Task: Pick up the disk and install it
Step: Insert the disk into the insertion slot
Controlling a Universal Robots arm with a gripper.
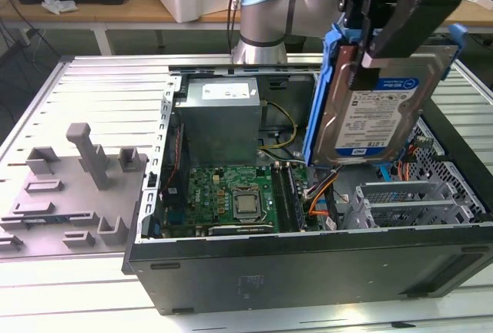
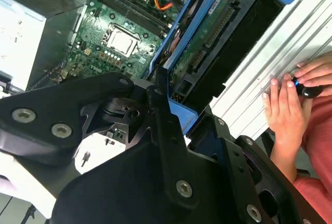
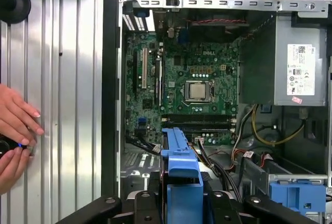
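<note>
1. On the exterior view's left, a grey holder (image 1: 85,156) stands apart.
2. The computer case (image 1: 308,267) lies open on its side, giving access from above.
3. The gripper (image 1: 360,59) clamps the disk (image 1: 381,113) upright above the drive cage (image 1: 416,206), probably to clear the case walls.

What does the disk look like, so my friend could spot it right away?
Find the big open computer case. Above its side on the exterior view's right, the black gripper holds the disk up in the air. It is the silver slab with a white-and-blue label and blue rails, unlike the all-blue bracket lower down inside the case.
</note>
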